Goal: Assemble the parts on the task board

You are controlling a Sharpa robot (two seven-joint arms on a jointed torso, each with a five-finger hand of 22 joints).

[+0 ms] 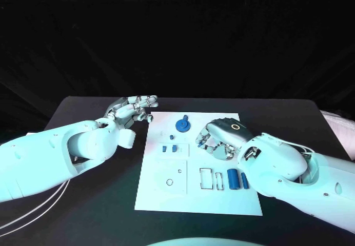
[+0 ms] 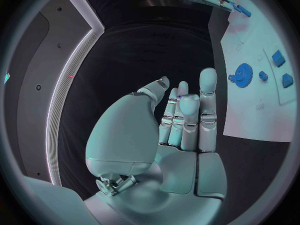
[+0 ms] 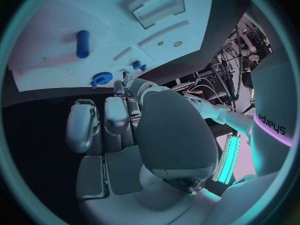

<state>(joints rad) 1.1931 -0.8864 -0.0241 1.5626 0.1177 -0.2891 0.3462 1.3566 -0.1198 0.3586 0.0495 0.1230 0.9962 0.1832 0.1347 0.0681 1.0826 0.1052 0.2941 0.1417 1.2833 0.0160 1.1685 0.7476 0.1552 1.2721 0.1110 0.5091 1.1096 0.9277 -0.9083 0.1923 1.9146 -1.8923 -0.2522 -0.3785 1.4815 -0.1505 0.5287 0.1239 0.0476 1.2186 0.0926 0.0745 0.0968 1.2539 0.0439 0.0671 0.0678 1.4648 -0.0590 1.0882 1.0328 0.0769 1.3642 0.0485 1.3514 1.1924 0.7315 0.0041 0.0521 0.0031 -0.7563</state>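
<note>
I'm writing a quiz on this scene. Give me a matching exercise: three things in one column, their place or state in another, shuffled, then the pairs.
Things:
1. left hand
2. right hand
3. blue gear

Places or states:
A. lies on the task board near its far edge
B. over the board's right part, fingers curled
C. beside the board's far left corner, off the plate, holding nothing

Pairs: 1-C, 2-B, 3-A

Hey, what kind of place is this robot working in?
Probably a robotics lab or test cell: a black table with black drapes behind, a white task board with small blue parts, and equipment with cables at the side.
</note>
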